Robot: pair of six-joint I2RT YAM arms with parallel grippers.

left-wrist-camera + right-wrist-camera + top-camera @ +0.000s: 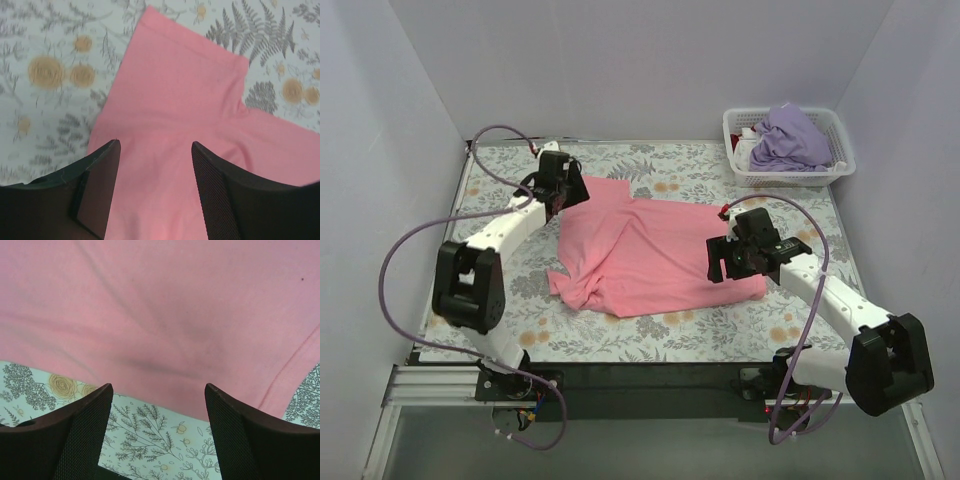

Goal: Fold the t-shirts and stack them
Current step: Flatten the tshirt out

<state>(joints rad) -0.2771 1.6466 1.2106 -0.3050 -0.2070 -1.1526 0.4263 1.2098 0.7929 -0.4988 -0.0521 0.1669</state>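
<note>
Pale booth, flowered bench

Plain white walls (640,70) rise beyond the left claw (556,205) and outward of each claw; under both, the bench (650,385) wears a grey-and-orange floral tablecloth (720,335) (lit softly, evenly); a white lattice basket (790,180) stands beyond the right claw (718,262).

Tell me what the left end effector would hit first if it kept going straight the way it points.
Most likely the pink shirt. The left end effector is open and aimed down at the sleeve end, with cloth filling the gap ahead. How far above the cloth it hangs is unclear.
</note>
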